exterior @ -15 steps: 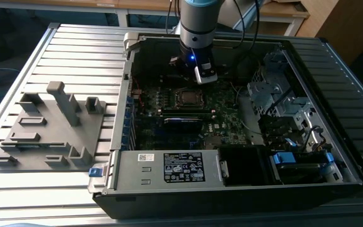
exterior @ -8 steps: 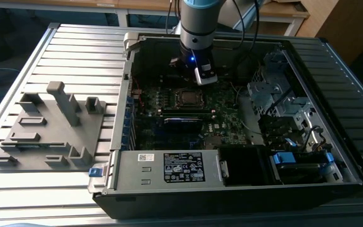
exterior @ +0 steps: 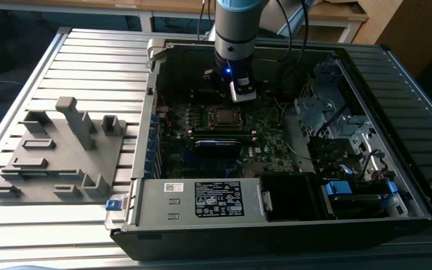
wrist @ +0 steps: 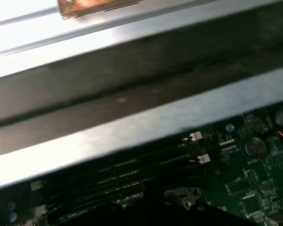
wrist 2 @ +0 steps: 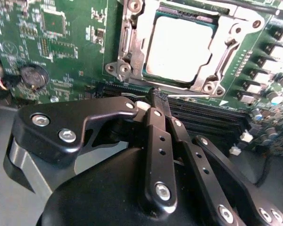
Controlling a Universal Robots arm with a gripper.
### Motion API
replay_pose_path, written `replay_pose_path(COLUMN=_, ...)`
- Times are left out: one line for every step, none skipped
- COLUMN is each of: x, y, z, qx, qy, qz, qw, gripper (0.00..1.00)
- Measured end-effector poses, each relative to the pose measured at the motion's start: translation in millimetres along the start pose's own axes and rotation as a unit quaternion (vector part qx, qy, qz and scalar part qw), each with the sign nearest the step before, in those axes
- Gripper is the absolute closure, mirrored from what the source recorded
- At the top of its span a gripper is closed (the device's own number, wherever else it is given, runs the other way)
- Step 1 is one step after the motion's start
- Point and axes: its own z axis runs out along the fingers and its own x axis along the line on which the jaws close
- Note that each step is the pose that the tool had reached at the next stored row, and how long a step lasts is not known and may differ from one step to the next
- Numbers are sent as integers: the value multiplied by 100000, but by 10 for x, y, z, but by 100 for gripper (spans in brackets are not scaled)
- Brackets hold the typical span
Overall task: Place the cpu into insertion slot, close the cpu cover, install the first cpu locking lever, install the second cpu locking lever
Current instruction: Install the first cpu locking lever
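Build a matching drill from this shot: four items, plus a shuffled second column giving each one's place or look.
Items:
1. cpu
2. cpu cover
3. coin cell
4. grey fixture

Place or look:
A. on the slatted table, to the exterior view's left of the case
B. silvery metal frame with a cut-out centre
C. round and dark, on the green board
D. pale square metal top

Pairs: 1-D, 2-B, 3-C, 4-A

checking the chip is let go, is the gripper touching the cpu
Apart. In the second wrist view the gripper ends over the memory slots, with an edge of the cpu cover between it and the cpu.
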Motion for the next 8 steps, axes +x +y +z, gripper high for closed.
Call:
replay_pose_path(x=0, y=0, z=1, qx=8, qy=-143, qz=745, qw=99997, gripper=90)
replay_pose_path(x=0, y=1, z=3, qx=-1, qy=-248, qz=1294, qw=99991, gripper=90)
replay_pose_path(x=1, y=3, z=4, qx=-4, qy=-334, qz=1739, qw=99984, gripper=90)
replay_pose_path(x=2, y=7, z=5, qx=-3, qy=-392, qz=2047, qw=99978, gripper=90)
replay_pose_path(x=4, y=11, z=5, qx=2, qy=-441, qz=2322, qw=99972, gripper=90)
replay_pose_path(x=6, y=16, z=6, qx=1, qy=-484, qz=2550, qw=99966, gripper=90)
replay_pose_path(x=7, y=19, z=7, qx=5, qy=-515, qz=2721, qw=99962, gripper=90)
replay_pose_path(x=8, y=22, z=7, qx=6, qy=-540, qz=2864, qw=99958, gripper=90)
